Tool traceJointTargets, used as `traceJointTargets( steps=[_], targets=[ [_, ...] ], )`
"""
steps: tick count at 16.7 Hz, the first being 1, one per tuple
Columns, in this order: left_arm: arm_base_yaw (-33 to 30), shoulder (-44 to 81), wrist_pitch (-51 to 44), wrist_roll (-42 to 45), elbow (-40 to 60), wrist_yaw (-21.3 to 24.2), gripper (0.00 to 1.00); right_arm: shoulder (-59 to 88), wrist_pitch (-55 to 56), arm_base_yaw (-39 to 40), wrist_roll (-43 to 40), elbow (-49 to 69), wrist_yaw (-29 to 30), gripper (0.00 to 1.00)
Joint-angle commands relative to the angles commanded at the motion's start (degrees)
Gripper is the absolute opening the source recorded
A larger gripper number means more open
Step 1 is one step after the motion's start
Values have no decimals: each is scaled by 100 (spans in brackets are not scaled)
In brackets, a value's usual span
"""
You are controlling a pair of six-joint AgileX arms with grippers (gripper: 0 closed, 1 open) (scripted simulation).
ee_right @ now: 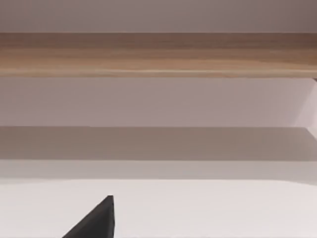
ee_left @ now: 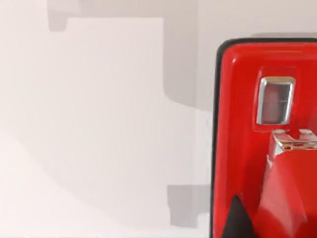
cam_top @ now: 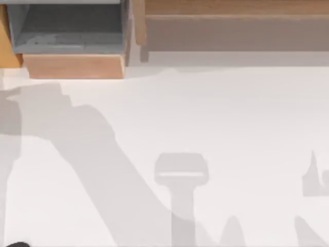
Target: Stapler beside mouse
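Stapler (ee_left: pixel 247 148) red, close under L wrist cam on white table (ee_left: pixel 99 124); one dark fingertip (ee_left: pixel 238 220) at its edge. L pincer state: can't tell. No mouse sighted. Placement likely not done; early stage.

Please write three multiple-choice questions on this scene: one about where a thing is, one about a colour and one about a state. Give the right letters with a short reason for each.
1. In the top view, the long wooden ledge lies at: A the top right; B the bottom left; C the centre.
2. The glossy wedge-shaped stapler is: A blue; B red; C green.
3. The wooden box with a grey inside is: A closed by a lid; B open on top; C upside down.

1 A: it runs along the top edge at right.
2 B: its shell is red in the left wrist view.
3 B: its grey inside shows from above.
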Motion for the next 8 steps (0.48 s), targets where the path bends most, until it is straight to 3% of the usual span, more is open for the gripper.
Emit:
traceJointTargets(
  steps=[8],
  targets=[
    [-270,-660,96,-44,-628,22,0,0,0,0,0,0,0,100]
  ],
)
